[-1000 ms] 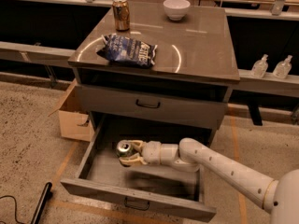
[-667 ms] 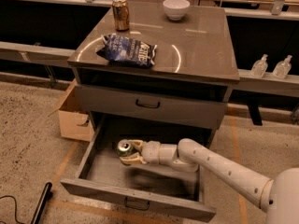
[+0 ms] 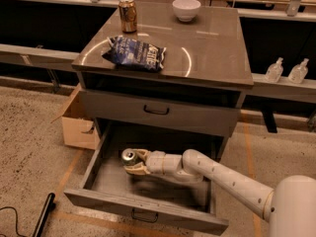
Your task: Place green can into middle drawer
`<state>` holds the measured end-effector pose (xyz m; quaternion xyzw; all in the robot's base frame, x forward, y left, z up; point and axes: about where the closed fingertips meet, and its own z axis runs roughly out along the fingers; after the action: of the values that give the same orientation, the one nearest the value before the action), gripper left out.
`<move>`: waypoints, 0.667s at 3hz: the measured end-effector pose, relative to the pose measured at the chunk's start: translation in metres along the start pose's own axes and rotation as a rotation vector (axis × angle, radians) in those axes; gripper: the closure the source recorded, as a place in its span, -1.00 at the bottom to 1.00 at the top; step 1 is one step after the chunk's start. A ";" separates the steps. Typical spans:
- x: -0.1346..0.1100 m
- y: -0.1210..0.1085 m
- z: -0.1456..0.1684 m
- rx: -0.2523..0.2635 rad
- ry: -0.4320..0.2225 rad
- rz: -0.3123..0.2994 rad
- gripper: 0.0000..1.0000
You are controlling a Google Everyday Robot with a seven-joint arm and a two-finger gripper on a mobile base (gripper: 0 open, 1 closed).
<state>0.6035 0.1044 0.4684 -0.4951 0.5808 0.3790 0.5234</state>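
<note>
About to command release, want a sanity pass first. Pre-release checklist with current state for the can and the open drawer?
1. Middle drawer pulled open: ok.
2. Green can inside the drawer's outline, over its floor: ok.
3. Gripper down in the drawer, shut on the can: ok.
4. Can's bottom resting on the drawer floor: cannot tell.
5. Can upright: cannot tell.
6. Handled drawer above closed, not blocking the arm: ok.

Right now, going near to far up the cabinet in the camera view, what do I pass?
Front of the open grey bottom drawer, claw shut on the slim dark-green can inside it, closed handled drawer, crinkly blue snack bag, gold-brown metal can.
</note>
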 end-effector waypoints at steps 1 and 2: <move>0.014 -0.005 0.012 0.001 0.001 0.001 1.00; 0.027 -0.011 0.022 0.004 0.015 0.011 0.48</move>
<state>0.6203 0.1184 0.4391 -0.4939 0.5880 0.3770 0.5178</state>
